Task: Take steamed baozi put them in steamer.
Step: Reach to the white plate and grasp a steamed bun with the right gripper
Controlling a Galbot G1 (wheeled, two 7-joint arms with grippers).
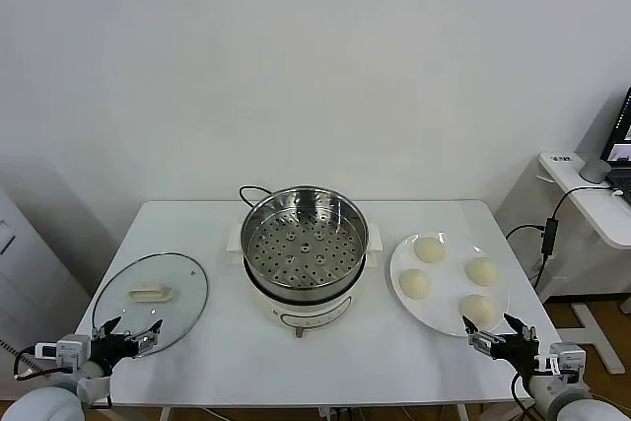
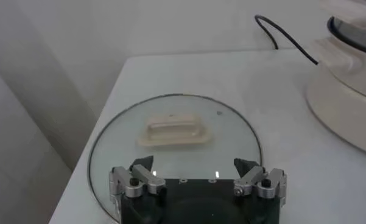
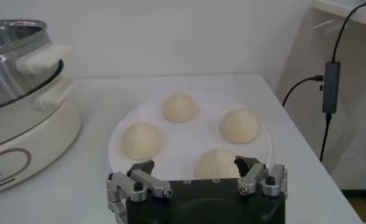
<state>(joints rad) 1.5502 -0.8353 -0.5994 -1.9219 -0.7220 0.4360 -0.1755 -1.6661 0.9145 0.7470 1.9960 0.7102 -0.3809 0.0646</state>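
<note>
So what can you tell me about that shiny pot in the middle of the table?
The steamer is a round polished-metal pot with a perforated tray inside, empty, no lid on. It stands upright on a cream-white electric base with side handles; a black cord runs out behind it. It sits mid-table, between the glass lid and the plate, touching neither.

Bare worktop [image 1: 212, 347] is lying open between the glass lid [image 1: 150, 301] and the steamer [image 1: 305, 249]. The steamer's mouth is standing uncovered, and nothing is blocking the buns [image 1: 448, 278] from above.
</note>
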